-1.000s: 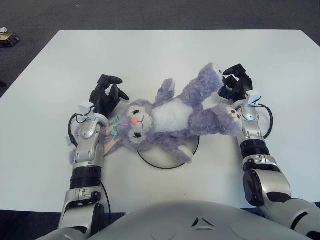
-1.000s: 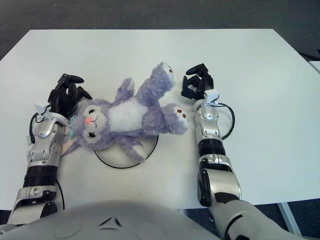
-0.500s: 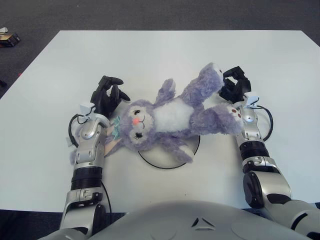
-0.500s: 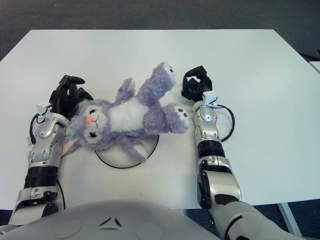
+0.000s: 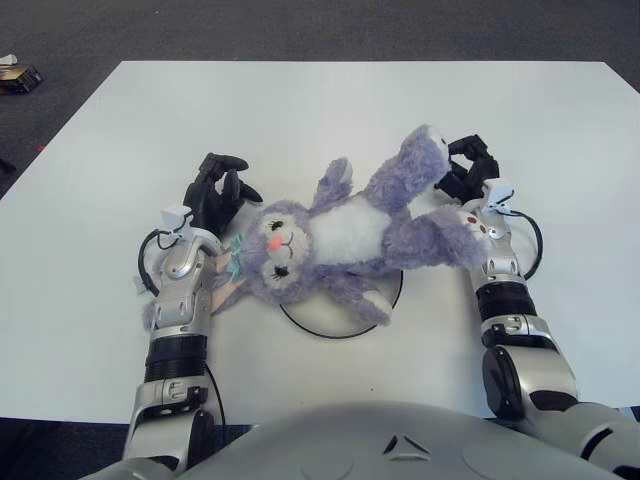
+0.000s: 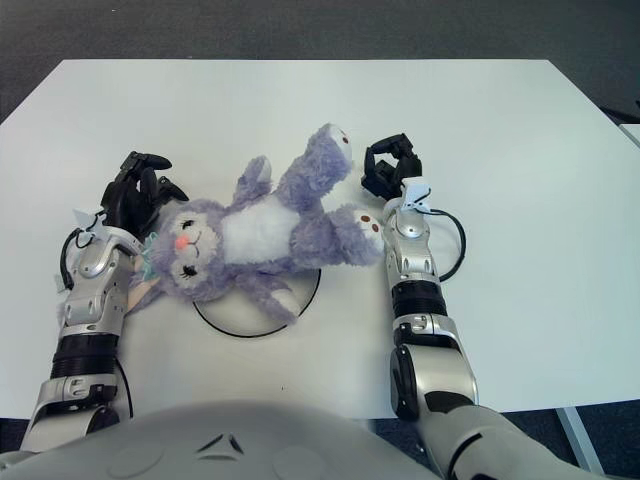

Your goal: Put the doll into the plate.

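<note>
I see the plate (image 5: 340, 325) nearest me on the white table (image 5: 320, 110), mostly covered by the purple doll (image 5: 340, 235) lying across it on its back. Left hand (image 5: 213, 195) sits curled at the doll's head, right hand (image 5: 468, 172) curled beside its far foot; whether either grips, I cannot tell.

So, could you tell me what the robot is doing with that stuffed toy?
The robot has a purple plush doll between its two hands, lying across a white plate on the table. The left hand is beside the doll's head, and the right hand is by its raised leg. The doll's body covers most of the plate, while its head and legs hang past the rim.
</note>
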### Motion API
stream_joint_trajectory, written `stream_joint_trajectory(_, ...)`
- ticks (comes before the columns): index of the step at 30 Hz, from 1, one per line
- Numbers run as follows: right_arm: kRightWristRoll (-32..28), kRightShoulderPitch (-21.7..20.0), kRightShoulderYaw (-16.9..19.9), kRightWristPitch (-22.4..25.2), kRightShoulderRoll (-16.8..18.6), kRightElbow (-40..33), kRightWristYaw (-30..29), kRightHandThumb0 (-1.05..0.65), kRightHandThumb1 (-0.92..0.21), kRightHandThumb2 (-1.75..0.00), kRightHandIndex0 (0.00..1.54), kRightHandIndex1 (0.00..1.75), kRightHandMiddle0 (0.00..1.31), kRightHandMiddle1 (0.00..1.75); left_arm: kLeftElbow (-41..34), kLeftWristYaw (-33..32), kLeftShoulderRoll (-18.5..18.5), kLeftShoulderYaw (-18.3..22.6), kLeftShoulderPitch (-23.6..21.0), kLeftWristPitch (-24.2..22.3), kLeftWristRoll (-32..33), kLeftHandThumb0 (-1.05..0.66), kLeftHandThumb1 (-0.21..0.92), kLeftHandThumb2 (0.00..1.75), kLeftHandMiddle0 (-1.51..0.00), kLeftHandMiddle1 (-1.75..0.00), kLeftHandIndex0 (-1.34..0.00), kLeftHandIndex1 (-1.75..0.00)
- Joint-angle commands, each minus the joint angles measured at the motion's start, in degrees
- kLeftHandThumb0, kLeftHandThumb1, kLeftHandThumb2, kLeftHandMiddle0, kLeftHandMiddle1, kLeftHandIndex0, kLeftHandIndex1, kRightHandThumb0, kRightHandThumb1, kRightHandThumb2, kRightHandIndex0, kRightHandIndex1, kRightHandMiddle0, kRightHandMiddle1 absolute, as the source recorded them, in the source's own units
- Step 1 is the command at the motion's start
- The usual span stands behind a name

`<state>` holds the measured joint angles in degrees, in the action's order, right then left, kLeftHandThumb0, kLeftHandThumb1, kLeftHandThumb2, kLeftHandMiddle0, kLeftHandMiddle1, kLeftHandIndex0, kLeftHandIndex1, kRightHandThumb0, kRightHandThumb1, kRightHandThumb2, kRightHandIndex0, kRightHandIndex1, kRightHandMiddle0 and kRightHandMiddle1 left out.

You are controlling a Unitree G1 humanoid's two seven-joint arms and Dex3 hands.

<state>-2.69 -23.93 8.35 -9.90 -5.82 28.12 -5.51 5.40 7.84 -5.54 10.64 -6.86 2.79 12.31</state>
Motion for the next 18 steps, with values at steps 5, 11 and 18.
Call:
stream_joint_trajectory(5, 0.19, 2.26, -0.63, 2.36, 0.68, 0.12, 0.53, -0.38, -0.66, -0.87, 0.95, 1.75, 0.36, 1.75, 3.45, -2.42, 2.14, -0.91, 1.92, 1.85, -2.21, -0.35, 0.92, 0.51, -0.71, -1.75, -0.21, -1.75)
stream_joint_trajectory(11, 0.25, 2.63, -0.93, 2.58, 0.69, -0.21, 0.48, -0.38, -0.65, -0.88, 0.95, 1.75, 0.37, 1.75, 4.55, -2.75, 2.32, -1.0, 1.24, 3.08, -2.45, -0.35, 0.92, 0.5, -0.71, -1.75, -0.21, -1.75)
stream_joint_trajectory(18, 0.37, 3.15, -1.25, 2.52, 0.52, -0.4, 0.43, -0.39, -0.64, -0.89, 0.96, 1.75, 0.37, 1.75, 5.27, -2.53, 2.77, -1.19, 0.87, 4.15, -1.95, -0.35, 0.92, 0.5, -0.72, -1.75, -0.21, -1.75)
